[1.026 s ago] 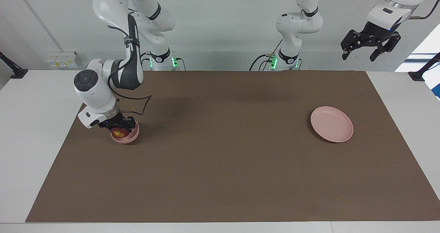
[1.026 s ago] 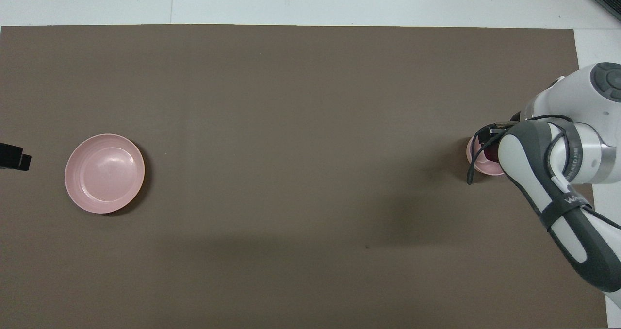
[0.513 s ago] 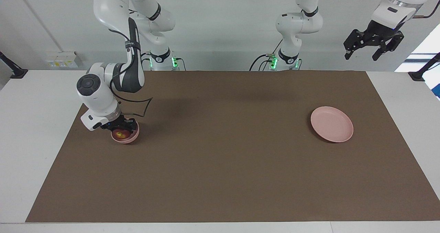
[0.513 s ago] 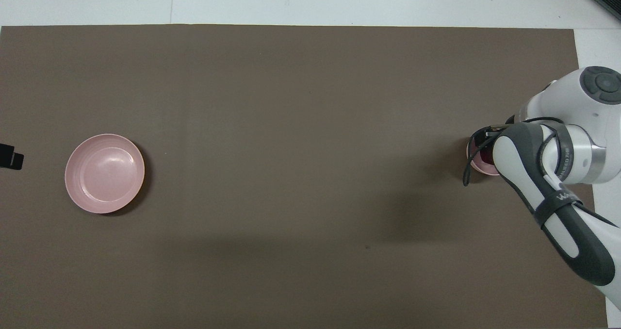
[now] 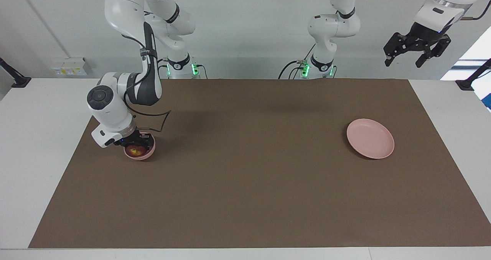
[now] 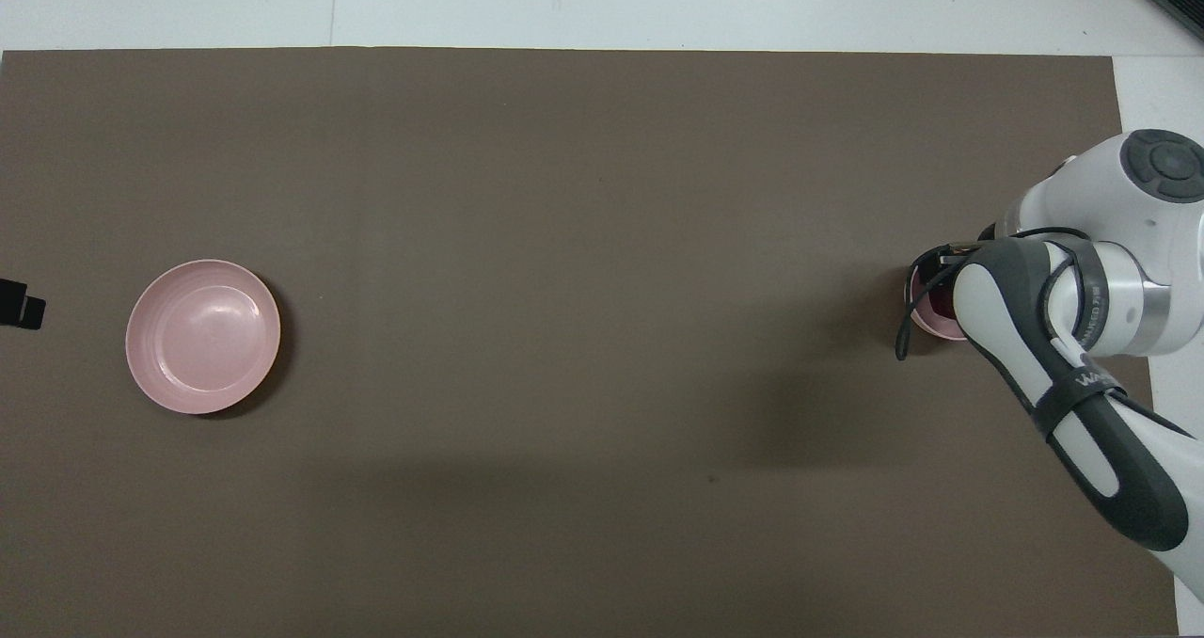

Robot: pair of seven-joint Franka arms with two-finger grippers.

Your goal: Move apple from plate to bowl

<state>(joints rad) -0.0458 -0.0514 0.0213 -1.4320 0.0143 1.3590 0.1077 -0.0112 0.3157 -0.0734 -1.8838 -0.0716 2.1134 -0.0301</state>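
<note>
The dark red apple [image 5: 134, 150] with a yellowish patch lies in the small deep pink bowl [image 5: 150, 151] at the right arm's end of the mat. My right gripper [image 5: 134, 142] is down at the bowl, right over the apple. In the overhead view the right arm covers most of the bowl [image 6: 924, 324]; only a dark sliver of the apple [image 6: 941, 303] shows. The wide flat pink plate [image 5: 370, 138] lies empty at the left arm's end and also shows in the overhead view [image 6: 202, 337]. My left gripper [image 5: 402, 62] is open and empty, and waits high above the table's left-arm end.
A brown mat [image 5: 245, 183] covers most of the white table [image 5: 34, 137]. Only the bowl and the plate lie on it. A black cable [image 5: 163, 116] loops from the right arm's wrist beside the bowl.
The right arm's wrist has lowered slightly over the bowl; the apple stays in the bowl. The left gripper has barely moved.
</note>
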